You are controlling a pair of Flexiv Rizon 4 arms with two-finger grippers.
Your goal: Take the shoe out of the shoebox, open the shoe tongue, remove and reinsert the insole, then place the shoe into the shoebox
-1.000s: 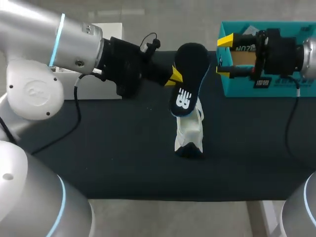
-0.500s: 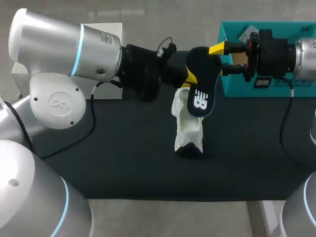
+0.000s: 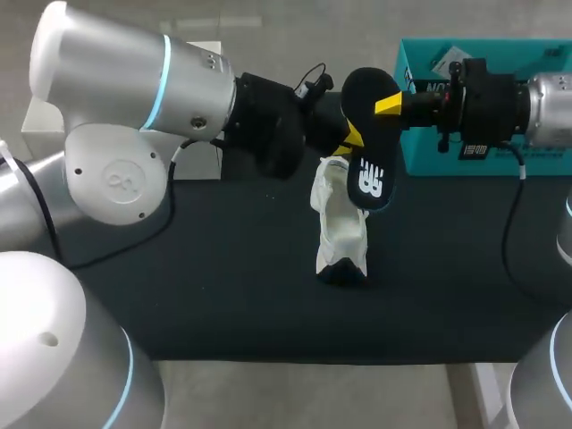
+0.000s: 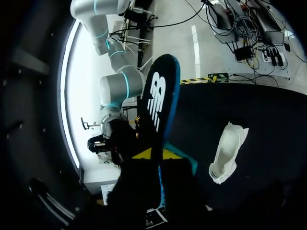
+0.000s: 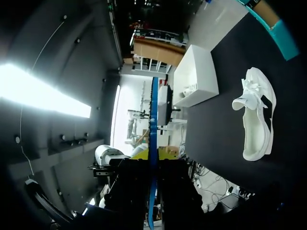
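A dark insole [image 3: 369,170] with a white logo hangs in the air above the white shoe [image 3: 340,228], which lies on the black table. My left gripper [image 3: 350,138] is shut on the insole's left edge. My right gripper [image 3: 391,105] is shut on its upper right edge, in front of the teal shoebox [image 3: 420,161]. In the left wrist view the insole [image 4: 158,100] rises from between my left gripper's [image 4: 157,154] yellow tips, and the shoe [image 4: 225,153] lies beside them. In the right wrist view the insole [image 5: 152,124] stands edge-on inside my right gripper [image 5: 154,154]; the shoe [image 5: 256,120] lies beyond it.
A white box [image 3: 192,165] stands at the table's back left, partly behind my left arm. The teal shoebox [image 5: 268,21] takes up the back right corner. Black table surface stretches in front of the shoe to the near edge.
My left arm carried the insole to the right, toward the shoebox. My right gripper, wide open a second ago, closed on the insole's upper edge.
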